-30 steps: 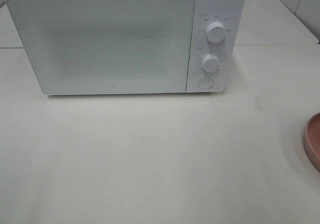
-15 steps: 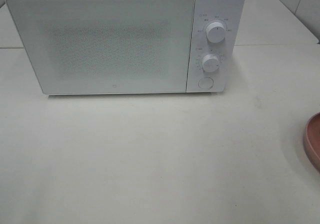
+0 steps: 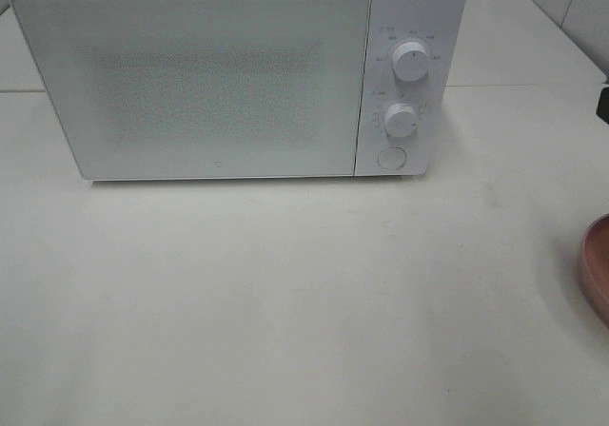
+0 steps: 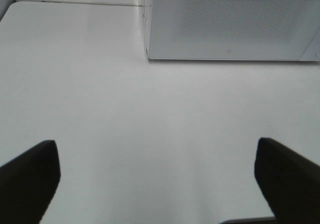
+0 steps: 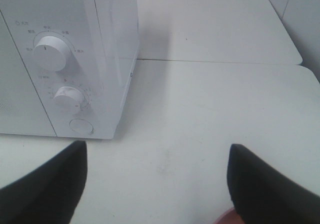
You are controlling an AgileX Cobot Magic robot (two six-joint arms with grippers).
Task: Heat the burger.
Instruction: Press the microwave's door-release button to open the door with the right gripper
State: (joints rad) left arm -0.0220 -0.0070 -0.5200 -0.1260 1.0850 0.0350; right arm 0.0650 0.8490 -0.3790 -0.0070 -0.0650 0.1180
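Plainly, the burger shows in no view, so its place relative to either gripper cannot be told. The left gripper point(image 4: 156, 184) hangs wide open and empty, facing the boxy white microwave point(image 3: 190, 84) with its smooth, speckled door. The right gripper point(image 5: 157, 184), likewise spread and empty, is near the microwave's round dials point(image 5: 50, 54). A pink plate point(image 3: 598, 269) lies to the right of the microwave.

A white microwave point(image 3: 190, 74) stands before me toward the far edge of the pale tabletop point(image 3: 285, 302), its door shut. On its panel, at the side nearer the tabletop's right edge, I see an upper knob point(image 3: 411, 62), a lower knob point(image 3: 401, 120) beneath it, and a round button point(image 3: 390, 158) lowest. A round pink plate point(image 3: 598, 269) lies by the right edge, well apart from the microwave, only partly in my view.
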